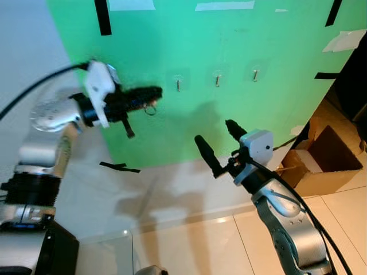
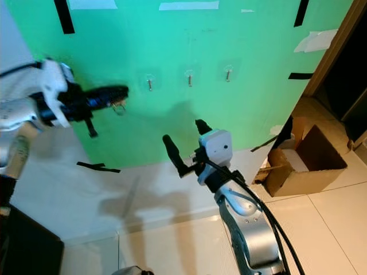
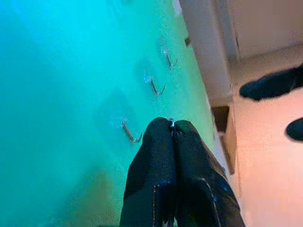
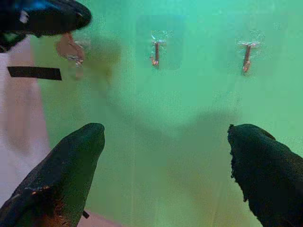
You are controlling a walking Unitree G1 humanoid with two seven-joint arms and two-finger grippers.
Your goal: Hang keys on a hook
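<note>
Right now our left gripper (image 1: 150,95), fingers pinched on a small silver key ring (image 1: 151,108), sits just left of the nearest clear adhesive metal hook (image 1: 178,83); our right gripper (image 1: 218,143) idles, spread wide and empty.

Left gripper (image 1: 153,94) is pinched on the key ring (image 1: 150,109), tips just short of the nearest hook (image 1: 178,83), with bare green board (image 1: 189,132) between them and nothing in that gap. Two more hooks (image 1: 217,78) sit farther along the same line. Below and beyond the tips, the right gripper (image 1: 217,142) hangs spread wide, apparently off the wall. Cardboard box (image 1: 321,157) sits well clear beyond it.
</note>
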